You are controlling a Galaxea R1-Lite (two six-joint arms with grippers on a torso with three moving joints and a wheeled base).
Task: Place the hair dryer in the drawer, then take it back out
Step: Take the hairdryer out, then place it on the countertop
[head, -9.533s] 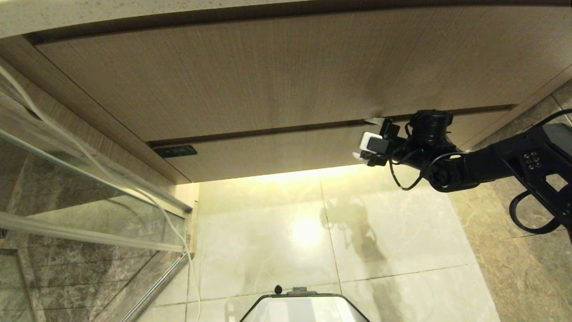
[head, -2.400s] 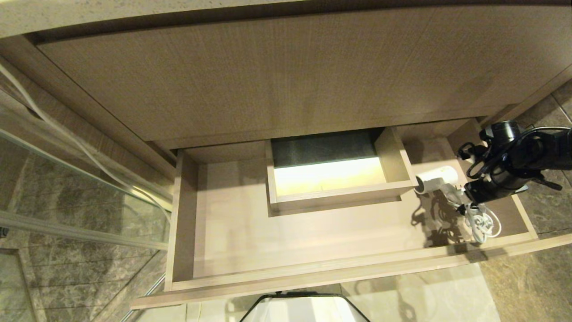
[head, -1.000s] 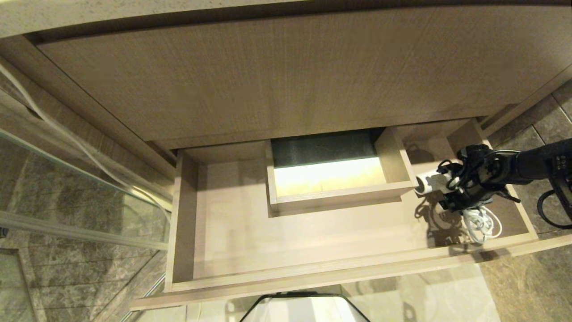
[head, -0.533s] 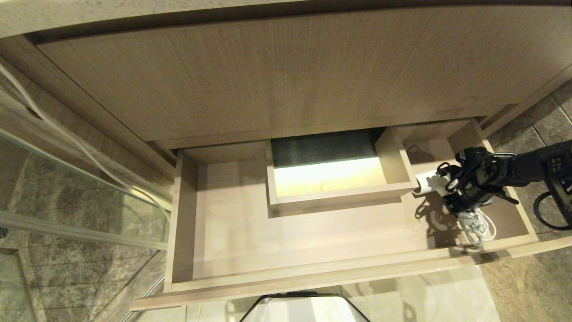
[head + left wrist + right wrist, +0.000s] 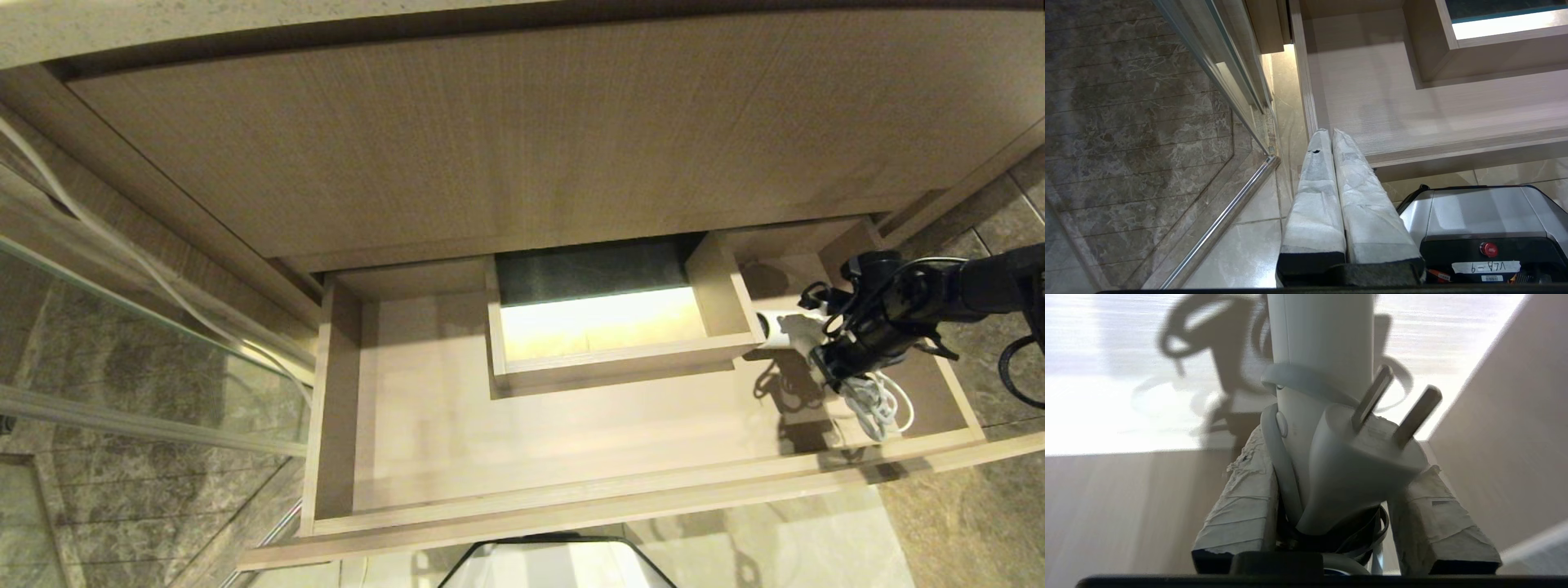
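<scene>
right gripper is down inside the drawer at its right end, the two taped fingers clamped on the handle of the hair dryer, with the plug and loops of cord pinched in between them. in the head view the dryer lies low over the drawer floor, barrel mouth pointing toward the boxed cut-out, close to that box's right wall; whether it rests on the floor or is just off it i cannot tell. the cord bundle trails toward the drawer's front right corner.

judgement: the put-in half looks done, and this is the start of the take-out step, grip just made. next move calls for a straight lift, clear of the front rail, then a draw back toward the robot.

left gripper is parked low beside the robot's base, fingers pressed together, nothing in them, near the drawer's left front corner.

around: the tall front panel overhangs the back of the drawer, so headroom is limited near the rear. a glass door with a metal rail stands to the left, well apart. tiled floor is below.

risks: the grip is shared with plug and cord, so the handle may slip or twist; hanging cord could snag the front rail or right wall; the barrel could knock the box wall.
</scene>
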